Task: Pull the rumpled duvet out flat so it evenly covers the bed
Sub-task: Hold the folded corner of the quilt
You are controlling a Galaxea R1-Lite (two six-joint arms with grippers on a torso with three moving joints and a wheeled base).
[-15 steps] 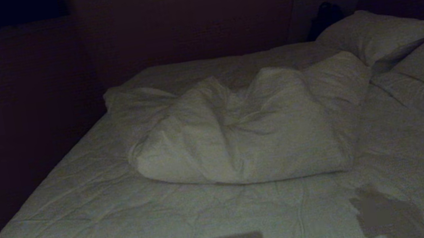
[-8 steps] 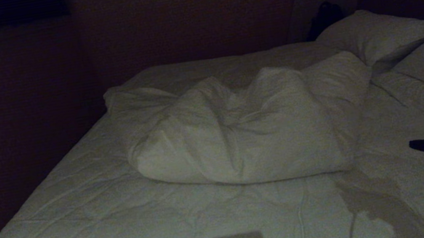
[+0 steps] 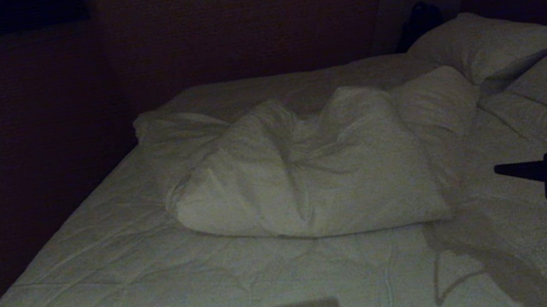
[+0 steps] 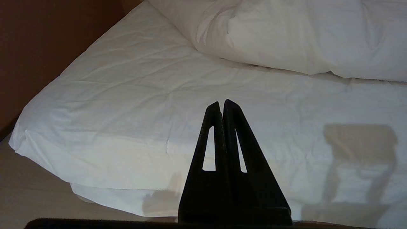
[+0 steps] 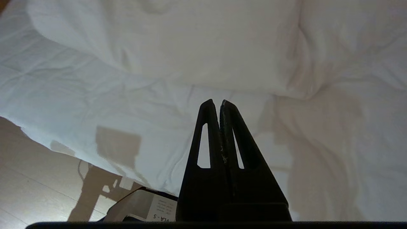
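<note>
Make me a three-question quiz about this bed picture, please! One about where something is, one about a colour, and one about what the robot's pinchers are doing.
1. Where is the duvet?
A. Bunched in the middle of the bed
B. On the floor
C. Spread flat over everything

2. What colour is the duvet?
A. Blue
B. White
C. Striped red

3. How is the right end effector?
A. Wide open
B. Gripping a pillow
C. Shut, holding nothing

Answers:
1. A, since the head view shows it heaped mid-bed with bare mattress around it.
2. B, since both wrist views show plain white cloth.
3. C, since its right wrist view shows the fingers pressed together above the bed, touching nothing.
</note>
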